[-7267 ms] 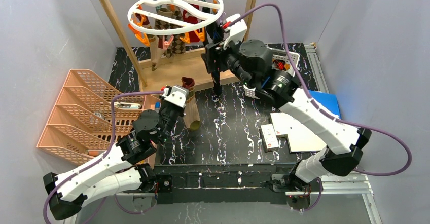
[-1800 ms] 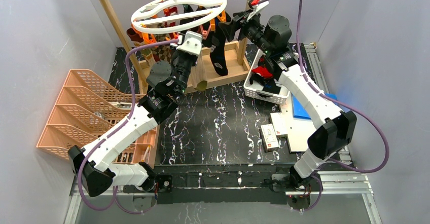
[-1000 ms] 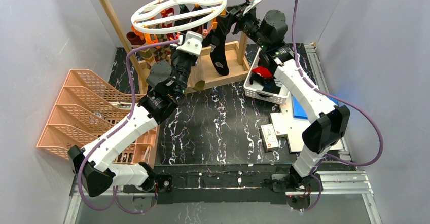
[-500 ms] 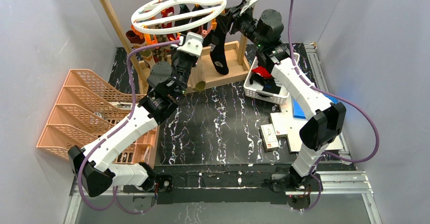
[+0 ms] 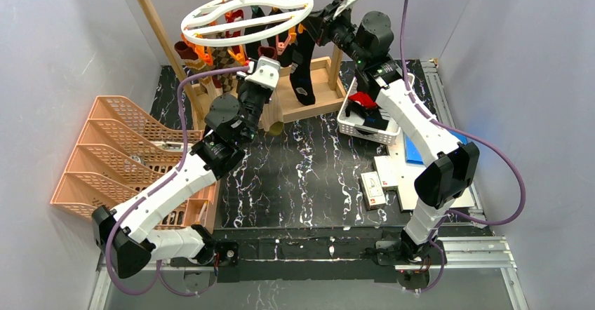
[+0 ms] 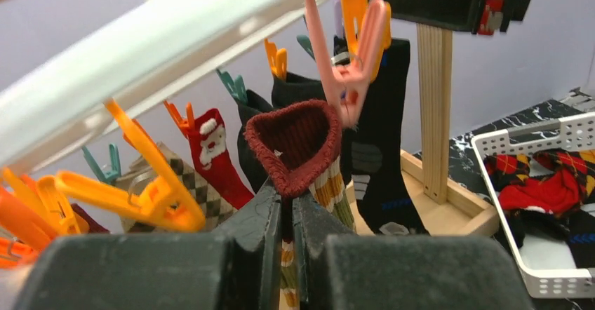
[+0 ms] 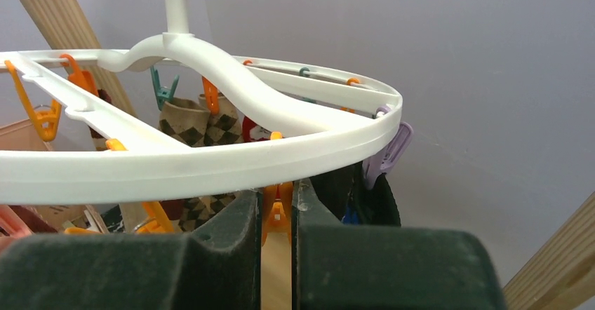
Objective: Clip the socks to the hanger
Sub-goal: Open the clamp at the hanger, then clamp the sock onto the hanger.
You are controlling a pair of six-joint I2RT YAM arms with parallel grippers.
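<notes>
**Held item.** Sock (image 6: 298, 138), maroon cuff over a striped leg, pinched just below the cuff by the left claw (image 6: 288, 201), fingers pressed together on the fabric. Cuff lifted open-mouthed to sit right under a pink clip (image 6: 347, 78), probably so the rim can be fed into it.

**Hanger** (image 7: 210, 163). White ring hung from the wooden frame (image 6: 435, 113), above the far end of the counter (image 5: 302, 177). Several socks already pegged, among them a black sock (image 6: 382, 149) just behind the held one.

**Right claw** (image 7: 276, 198). Up beneath the ring's rim, closed on an orange clip (image 7: 278, 219), seemingly to squeeze its mouth open for the cuff.

**Basket** (image 6: 505, 138). White, at the right, with red and argyle socks waiting.

**Not determinable.**
- Whether the pink clip bites the cuff or merely overlaps it.
- Whether the squeezed clip is the one nearest the cuff.
- Foot of the held sock, hidden behind the left fingers.
- Right fingertips from above, masked by ring and black sock.
</notes>
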